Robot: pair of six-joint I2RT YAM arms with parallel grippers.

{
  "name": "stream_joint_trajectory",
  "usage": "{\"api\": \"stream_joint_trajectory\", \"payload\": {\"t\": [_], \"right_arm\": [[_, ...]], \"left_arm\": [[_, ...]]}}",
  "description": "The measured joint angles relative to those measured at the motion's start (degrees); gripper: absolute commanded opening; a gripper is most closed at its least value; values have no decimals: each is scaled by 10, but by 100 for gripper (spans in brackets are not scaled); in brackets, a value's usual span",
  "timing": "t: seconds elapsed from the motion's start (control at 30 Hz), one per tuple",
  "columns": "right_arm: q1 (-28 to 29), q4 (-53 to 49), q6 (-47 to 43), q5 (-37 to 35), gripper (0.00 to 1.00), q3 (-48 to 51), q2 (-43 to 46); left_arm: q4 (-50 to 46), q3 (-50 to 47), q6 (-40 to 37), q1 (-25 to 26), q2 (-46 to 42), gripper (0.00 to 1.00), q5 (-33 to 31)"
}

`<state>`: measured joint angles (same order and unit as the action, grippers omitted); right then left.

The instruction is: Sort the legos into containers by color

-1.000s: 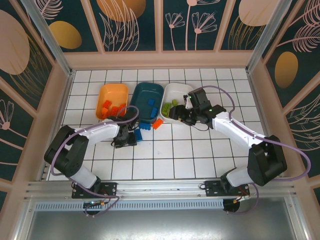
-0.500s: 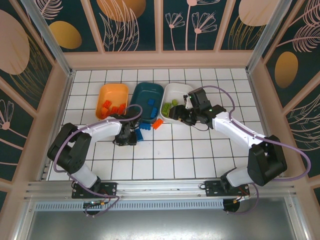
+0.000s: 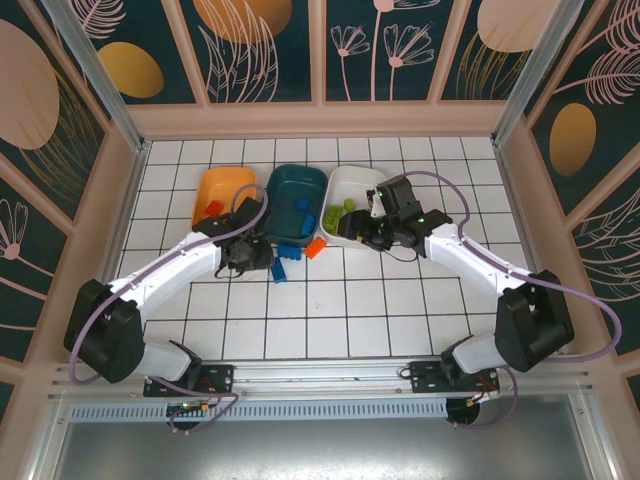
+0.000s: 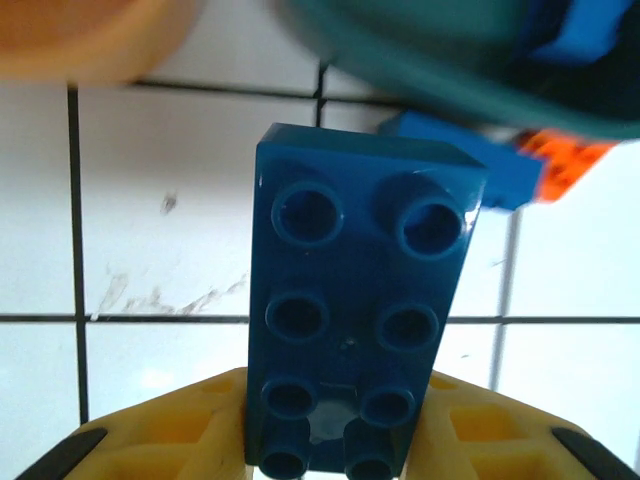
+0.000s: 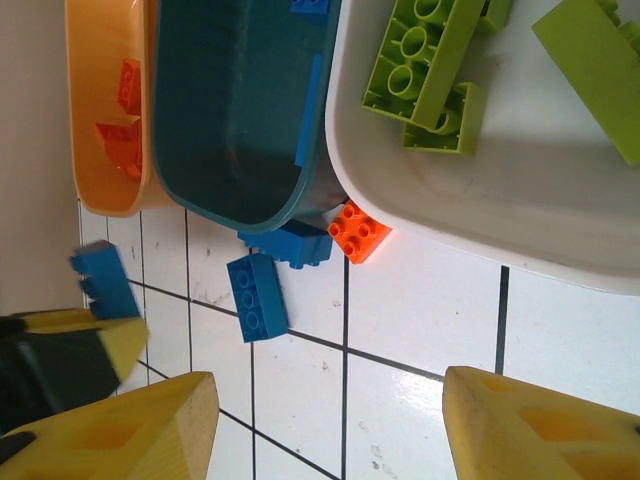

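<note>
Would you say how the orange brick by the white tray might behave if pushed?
The orange brick looks rigid and small, probably light. Flat-sided on glossy tile, it would likely slide, not roll. Against the white tray, it may jam.

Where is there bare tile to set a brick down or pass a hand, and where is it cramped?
Free: bare tiles between the left arm and right arm, and the strip behind the orange tray, teal tray and white tray. Crowded: before the teal tray, where two blue bricks, an orange brick and the left fingers cluster.
</note>
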<state>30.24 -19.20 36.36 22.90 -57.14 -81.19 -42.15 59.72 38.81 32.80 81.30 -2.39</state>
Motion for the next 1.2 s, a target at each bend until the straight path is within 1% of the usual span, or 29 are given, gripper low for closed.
{"api": "stream_joint_trajectory", "payload": {"t": [0.1, 0.23, 0.3, 0.43, 0.53, 0.57, 0.63, 0.73, 0.87, 0.97, 1.07, 1.2], "right_arm": [[-2, 4, 0, 4, 61, 0, -4], [-2, 6, 0, 8, 61, 0, -6], [-1, 6, 0, 8, 61, 0, -6], [3, 5, 0, 8, 61, 12, 0], [4, 3, 1, 6, 61, 30, 16], [4, 2, 1, 5, 61, 34, 21], [4, -2, 1, 4, 61, 42, 33], [4, -6, 0, -1, 61, 46, 43], [4, -6, 0, -4, 61, 46, 45], [4, -6, 0, -5, 61, 46, 45], [4, -6, 0, -5, 61, 46, 45], [4, -5, -2, -4, 61, 46, 39]], "left_arm": [[-8, 74, -5, 0, 30, 35, -1], [-7, 186, -26, -2, 123, 35, -1], [-4, 226, -35, -3, 174, 35, 0], [-5, 282, -53, -12, 267, 36, -1], [-9, 305, -58, -19, 312, 37, -1], [-11, 310, -59, -21, 320, 40, -1], [-12, 316, -60, -24, 331, 52, -1], [-16, 323, -62, -25, 332, 56, 0], [-17, 327, -60, -25, 326, 57, 0], [-15, 311, -51, -25, 296, 56, 4], [-8, 246, -28, -25, 213, 55, 4], [3, 130, 17, -17, 72, 54, 7]]}}
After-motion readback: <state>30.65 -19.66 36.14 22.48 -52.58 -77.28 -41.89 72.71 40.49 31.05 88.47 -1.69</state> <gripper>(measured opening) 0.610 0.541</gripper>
